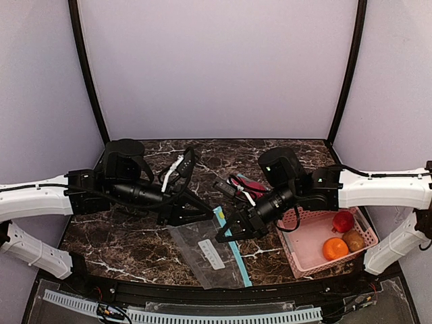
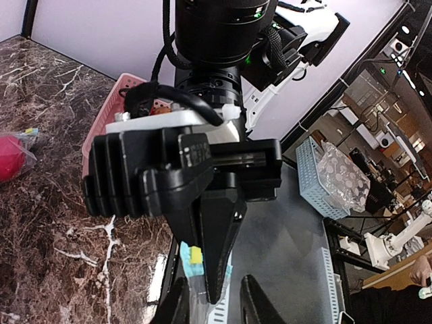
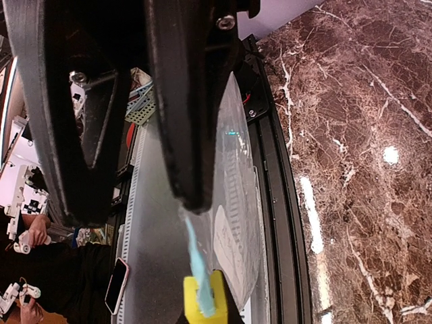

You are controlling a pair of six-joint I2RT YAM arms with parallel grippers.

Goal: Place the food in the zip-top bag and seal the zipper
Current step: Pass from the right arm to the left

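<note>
The clear zip-top bag [image 1: 202, 251] is held up off the table near the front edge, its blue zipper strip [image 1: 231, 244] on the right. My right gripper [image 1: 225, 235] is shut on the zipper edge; the blue strip [image 3: 200, 266] runs from its tip [image 3: 183, 204] down to the yellow slider [image 3: 204, 305]. My left gripper [image 1: 206, 216] faces it. Its fingers [image 2: 179, 297] stand apart around the bag's top edge, with the slider [image 2: 194, 255] just beyond them. Of the food, a red fruit [image 1: 343, 221] and an orange one [image 1: 334, 248] sit in the pink basket [image 1: 304, 255].
A brownish item [image 1: 354, 238] also lies in the basket. A red item in clear wrap [image 1: 254, 185] sits behind the right gripper, also seen as a red lump [image 2: 9, 156]. The black table rim [image 1: 202, 291] runs just past the bag.
</note>
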